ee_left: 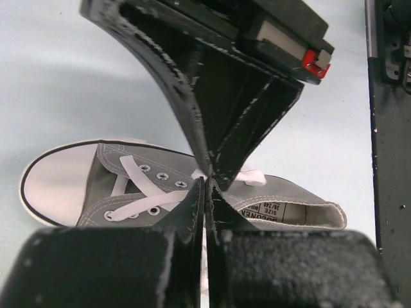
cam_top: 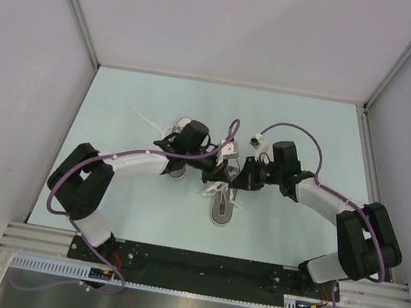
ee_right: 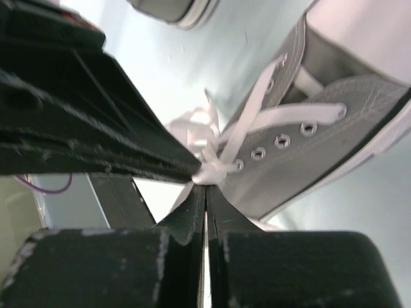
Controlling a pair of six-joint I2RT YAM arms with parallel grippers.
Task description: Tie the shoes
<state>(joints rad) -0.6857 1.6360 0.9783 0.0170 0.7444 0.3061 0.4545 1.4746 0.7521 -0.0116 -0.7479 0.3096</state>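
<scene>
One grey shoe (cam_top: 222, 210) with a white toe cap (ee_left: 54, 179) lies in the middle of the table, and both grippers meet tip to tip over its laces. My left gripper (ee_left: 207, 184) is shut, with a strip of white lace (ee_left: 252, 176) at its tips. Facing it, my right gripper (ee_right: 207, 187) is shut on a bunched white lace knot (ee_right: 215, 169) beside the eyelets. In the top view the two grippers (cam_top: 227, 175) hide the lacing. The second shoe (cam_top: 179, 130) lies farther left, mostly under the left arm.
Loose white lace ends (cam_top: 142, 118) from the second shoe trail toward the back left. Grey walls enclose the pale table on three sides. A metal rail (cam_top: 204, 264) with the arm bases runs along the near edge. Purple cables (cam_top: 303, 133) loop over both arms.
</scene>
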